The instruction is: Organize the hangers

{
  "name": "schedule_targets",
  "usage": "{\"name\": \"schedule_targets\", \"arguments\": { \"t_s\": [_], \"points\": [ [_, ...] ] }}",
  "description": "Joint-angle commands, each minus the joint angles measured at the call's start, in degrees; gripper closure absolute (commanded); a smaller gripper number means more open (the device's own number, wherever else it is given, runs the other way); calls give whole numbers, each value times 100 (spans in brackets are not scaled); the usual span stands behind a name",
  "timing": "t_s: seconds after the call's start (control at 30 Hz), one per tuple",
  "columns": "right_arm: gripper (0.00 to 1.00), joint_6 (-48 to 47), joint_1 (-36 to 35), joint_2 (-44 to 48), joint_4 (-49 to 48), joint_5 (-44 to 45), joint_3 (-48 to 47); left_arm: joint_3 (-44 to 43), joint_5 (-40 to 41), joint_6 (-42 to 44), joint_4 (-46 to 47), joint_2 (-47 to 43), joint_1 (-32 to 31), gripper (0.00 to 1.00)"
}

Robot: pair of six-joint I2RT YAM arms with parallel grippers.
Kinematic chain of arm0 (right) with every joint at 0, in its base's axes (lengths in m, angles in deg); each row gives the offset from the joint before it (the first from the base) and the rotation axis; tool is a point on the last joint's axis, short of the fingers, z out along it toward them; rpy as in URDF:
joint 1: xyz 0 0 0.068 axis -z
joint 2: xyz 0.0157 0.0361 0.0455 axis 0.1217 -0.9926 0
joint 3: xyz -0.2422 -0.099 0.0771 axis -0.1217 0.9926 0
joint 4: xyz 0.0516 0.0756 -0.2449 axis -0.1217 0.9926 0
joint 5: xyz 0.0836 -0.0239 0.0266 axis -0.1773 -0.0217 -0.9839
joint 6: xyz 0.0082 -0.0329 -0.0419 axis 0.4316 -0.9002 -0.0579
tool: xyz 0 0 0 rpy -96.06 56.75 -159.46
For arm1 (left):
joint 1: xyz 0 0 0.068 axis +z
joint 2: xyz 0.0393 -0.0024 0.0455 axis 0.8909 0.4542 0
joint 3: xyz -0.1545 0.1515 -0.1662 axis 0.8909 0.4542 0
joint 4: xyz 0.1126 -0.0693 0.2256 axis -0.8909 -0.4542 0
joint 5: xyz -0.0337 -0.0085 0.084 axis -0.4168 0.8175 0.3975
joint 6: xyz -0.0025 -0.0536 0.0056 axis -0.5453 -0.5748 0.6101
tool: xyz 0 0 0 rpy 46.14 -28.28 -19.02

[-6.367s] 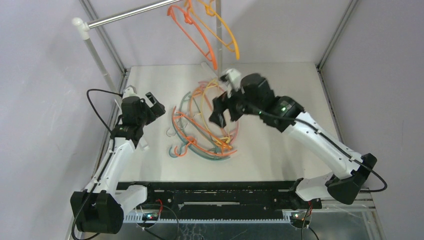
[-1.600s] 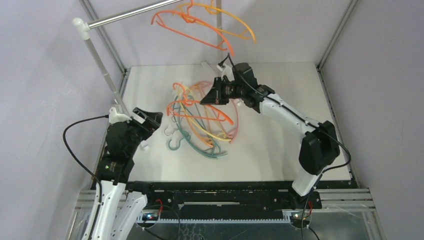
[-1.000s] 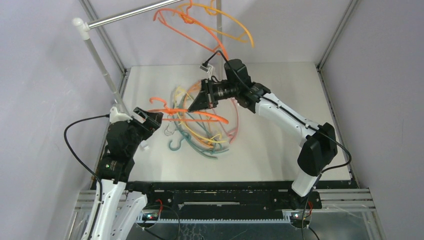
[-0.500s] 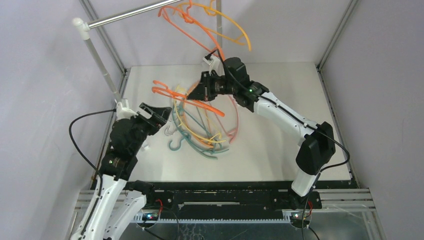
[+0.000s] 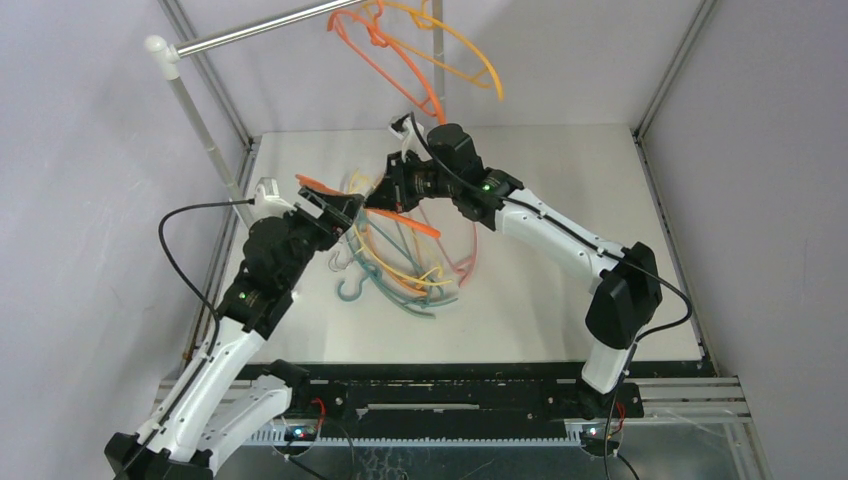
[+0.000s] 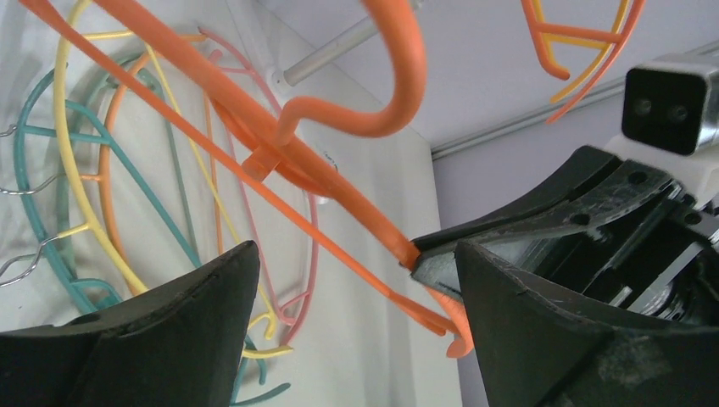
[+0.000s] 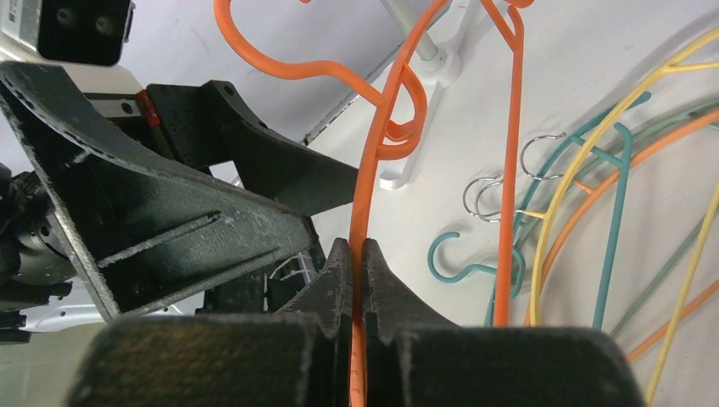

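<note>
My right gripper (image 5: 385, 196) is shut on an orange hanger (image 5: 408, 217) and holds it above the table; the pinched rod shows in the right wrist view (image 7: 373, 170). My left gripper (image 5: 338, 210) stands open right beside it. In the left wrist view the orange hanger (image 6: 254, 110) runs between my left gripper's (image 6: 356, 280) spread fingers, close to the right one (image 6: 543, 339), without a grip. The other hangers lie in a tangled pile (image 5: 400, 272) on the table, in teal, yellow, pink and orange. An orange hanger (image 5: 392, 62) and a yellow one (image 5: 462, 50) hang from the rail.
The silver rail (image 5: 260, 27) crosses the upper left on a slanted white post (image 5: 205, 130). The white tabletop (image 5: 560, 200) is walled by a metal frame on the left, back and right. Small metal hooks (image 7: 483, 199) lie by the pile's left edge.
My right gripper has lifted the orange hanger out of the pile and carried it left. My left arm has reached up and right, so its open jaws now flank the hanger.
</note>
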Motion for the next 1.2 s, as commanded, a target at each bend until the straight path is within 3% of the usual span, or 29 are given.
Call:
{"name": "schedule_targets", "arguments": {
  "t_s": [0.0, 0.4, 0.53, 0.8, 0.93, 1.0, 1.17],
  "points": [
    [100, -199, -16, 217, -114, -47, -274, -491, 286, -62, 523, 163, -89, 10],
    [100, -365, -146, 600, 66, -34, -347, -816, 349, 98, 792, 877, -255, 14],
    [100, -398, -225, 678, 106, -157, -459, -889, 377, 205, 804, 1021, -320, 20],
    [100, -593, -290, 805, 273, -166, -648, -1015, 330, 331, 856, 1244, -329, 63],
    [100, -645, -299, 839, 324, -140, -660, -1254, 385, 468, 592, 1371, -329, 94],
    [100, -670, -291, 869, 345, -123, -660, -1457, 467, 663, 359, 1424, -329, 99],
    [98, -733, -213, 995, 431, -64, -599, -2138, 1024, 1351, -477, 1504, -329, 100]
  ]
}}
